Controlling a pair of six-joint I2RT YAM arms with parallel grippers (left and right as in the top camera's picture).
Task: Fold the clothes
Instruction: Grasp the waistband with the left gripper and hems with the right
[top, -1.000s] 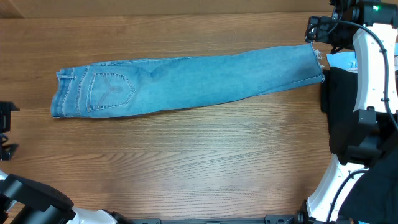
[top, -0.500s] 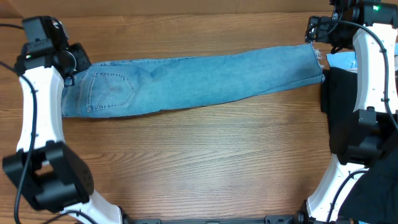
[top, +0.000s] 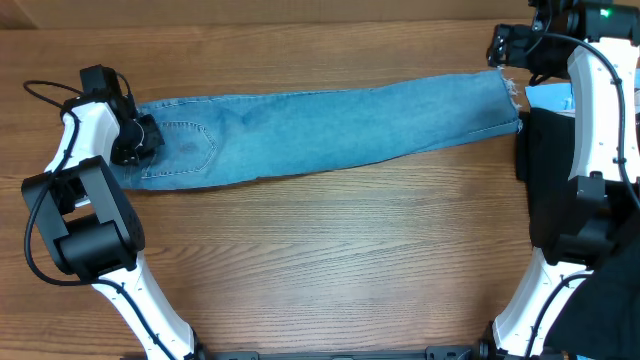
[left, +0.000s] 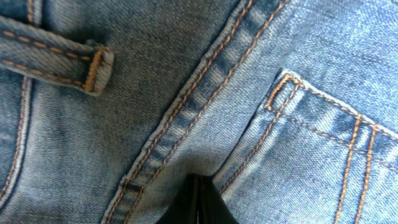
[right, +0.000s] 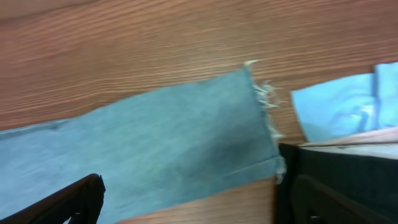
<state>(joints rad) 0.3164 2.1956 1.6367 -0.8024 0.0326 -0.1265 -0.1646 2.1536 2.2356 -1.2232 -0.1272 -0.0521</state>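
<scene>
The clothes are light blue jeans (top: 320, 125) lying flat and stretched across the wooden table, waist to the left and frayed hem (top: 512, 100) to the right. My left gripper (top: 140, 140) is at the waist end beside the back pocket. In the left wrist view its fingers (left: 198, 200) are pressed together, dug into the denim (left: 186, 93) by a double-stitched seam. My right gripper (top: 503, 48) hovers high above the hem corner, open. In the right wrist view the right gripper (right: 199, 205) stands wide over the leg end (right: 155, 137), holding nothing.
A light blue sheet (top: 550, 97) lies just right of the hem, also seen as the light blue sheet (right: 336, 112) in the right wrist view. A pile of black cloth lies at the table's right edge beside the right arm's white links. Bare wood (top: 330, 260) stretches in front of the jeans.
My left arm came in from the lower left, reached the waist of the jeans and shut there. The waist edge shifted slightly right. The right arm has not moved.
</scene>
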